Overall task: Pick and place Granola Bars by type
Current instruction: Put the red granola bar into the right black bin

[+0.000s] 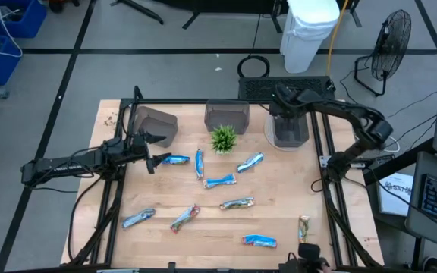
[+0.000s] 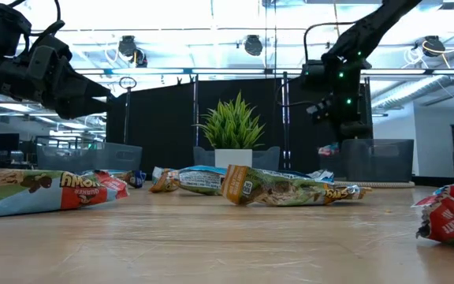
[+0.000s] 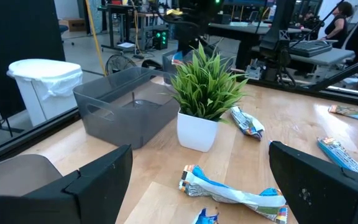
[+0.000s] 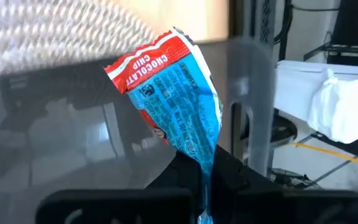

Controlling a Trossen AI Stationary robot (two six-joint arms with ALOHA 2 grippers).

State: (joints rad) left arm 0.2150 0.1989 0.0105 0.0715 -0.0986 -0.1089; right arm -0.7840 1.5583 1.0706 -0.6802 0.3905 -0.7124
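Granola bars (image 1: 220, 181), slim shiny blue-and-tan wrapped, lie scattered mid-table. Right gripper (image 4: 205, 186), at one o'clock over the grey translucent plastic bin (image 1: 288, 130), pinches one blue-and-red bar (image 4: 169, 93), likely for dropping. Left gripper (image 1: 152, 149), nine o'clock, fingers apart, empty.

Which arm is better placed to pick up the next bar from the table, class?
Probably the left. Its pincer is open and empty, well above the table, near a blue bar. The right pincer is shut on a chocolate chip bar over the right-hand bin.
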